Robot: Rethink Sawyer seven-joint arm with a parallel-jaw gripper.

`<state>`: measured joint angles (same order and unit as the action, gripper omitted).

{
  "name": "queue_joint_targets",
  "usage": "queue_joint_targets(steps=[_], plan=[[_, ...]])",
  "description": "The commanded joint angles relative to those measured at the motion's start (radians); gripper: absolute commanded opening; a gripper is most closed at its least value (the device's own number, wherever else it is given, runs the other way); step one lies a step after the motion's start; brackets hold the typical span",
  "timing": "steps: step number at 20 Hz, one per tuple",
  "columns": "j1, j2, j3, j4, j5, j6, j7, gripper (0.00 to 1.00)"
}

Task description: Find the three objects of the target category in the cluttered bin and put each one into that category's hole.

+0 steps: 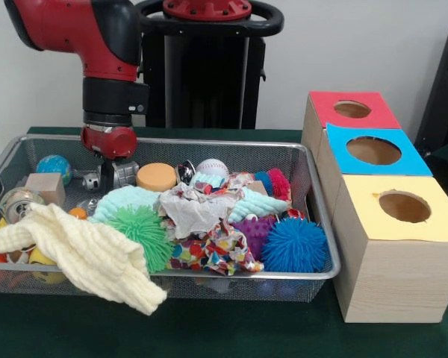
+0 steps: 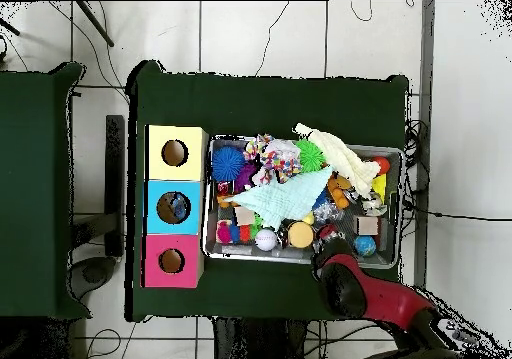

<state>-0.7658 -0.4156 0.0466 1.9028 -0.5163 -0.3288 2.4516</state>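
Note:
The wire mesh bin [image 1: 319, 195] [image 2: 212, 197] is full of mixed clutter. My gripper [image 1: 116, 177] reaches down into the bin's far left part, behind a mint cloth [image 1: 125, 200]; its tips are hidden, and the arm covers it in the overhead view. A crumpled, pale, crinkly piece [image 1: 191, 210] lies on top of the pile at the middle, to the right of my gripper and apart from it. A small bluish-white crinkly bit [image 1: 207, 181] shows just behind it. The blue-panelled hole [image 1: 373, 151] [image 2: 172, 207] is in the middle wooden box right of the bin.
A red-panelled hole [image 1: 352, 109] and a yellow-panelled hole [image 1: 404, 206] flank the blue one. Green [image 1: 142, 231], purple [image 1: 255, 227] and blue [image 1: 295, 245] spiky balls, a cream knit cloth [image 1: 82, 257] over the front rim, a metal can [image 1: 15, 203], a wooden cube [image 1: 45, 186] and an orange disc [image 1: 156, 177] fill the bin.

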Motion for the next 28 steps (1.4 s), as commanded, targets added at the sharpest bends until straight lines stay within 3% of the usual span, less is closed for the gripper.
queue_joint_targets(steps=[1,7,11,16,24,28], plan=[[0.001,0.033,0.078,-0.062,0.013,-0.034,0.102,0.0],[0.008,0.007,0.073,-0.049,0.02,-0.016,0.101,0.0],[0.013,-0.092,0.074,0.004,0.029,0.041,0.101,0.0],[0.016,-0.164,0.077,0.038,0.038,0.092,0.1,0.0],[0.019,-0.209,0.079,0.059,0.047,0.126,0.099,0.0],[0.02,-0.194,0.078,0.051,0.045,0.114,0.101,0.0]])
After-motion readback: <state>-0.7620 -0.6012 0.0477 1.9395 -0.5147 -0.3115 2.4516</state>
